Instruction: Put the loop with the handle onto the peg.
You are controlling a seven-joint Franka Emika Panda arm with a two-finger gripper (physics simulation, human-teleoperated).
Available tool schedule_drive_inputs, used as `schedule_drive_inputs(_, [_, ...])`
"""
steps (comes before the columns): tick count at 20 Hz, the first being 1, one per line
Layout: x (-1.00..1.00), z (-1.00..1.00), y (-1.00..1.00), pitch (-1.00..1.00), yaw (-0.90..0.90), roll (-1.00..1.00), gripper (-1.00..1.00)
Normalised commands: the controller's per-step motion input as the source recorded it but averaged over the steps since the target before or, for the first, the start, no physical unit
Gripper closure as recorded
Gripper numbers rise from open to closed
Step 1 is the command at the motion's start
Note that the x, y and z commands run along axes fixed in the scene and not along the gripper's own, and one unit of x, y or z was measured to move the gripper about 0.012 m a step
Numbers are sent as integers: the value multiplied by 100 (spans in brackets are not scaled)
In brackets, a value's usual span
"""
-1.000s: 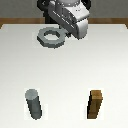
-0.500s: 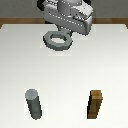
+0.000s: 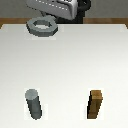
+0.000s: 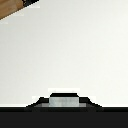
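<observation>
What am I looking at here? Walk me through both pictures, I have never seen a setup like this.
This is a computer simulation of a single robot arm working at a white table. The exterior view looks across the table toward the arm; the pale grey block at the top is its gripper, the two-fingered hand. Just below it is a flat grey loop with the handle, raised above the table at the far side. It appears to be held by its handle, though the fingers themselves are hard to make out. Standing on the near part of the table are a dark grey round peg, on the exterior view's left, and a brown wooden block, on the exterior view's right. The other picture comes from a camera on the wrist: mostly bare table, a dark band with a grey piece, and a brown corner.
</observation>
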Motion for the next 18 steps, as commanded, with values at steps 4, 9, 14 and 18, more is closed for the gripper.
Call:
schedule_drive_inputs(4, [25, 0, 0, 0, 0, 0, 100])
schedule_drive_inputs(9, [100, 0, 0, 0, 0, 0, 100])
schedule_drive_inputs(14, [100, 0, 0, 0, 0, 0, 100])
schedule_drive_inputs(18, [100, 0, 0, 0, 0, 0, 100])
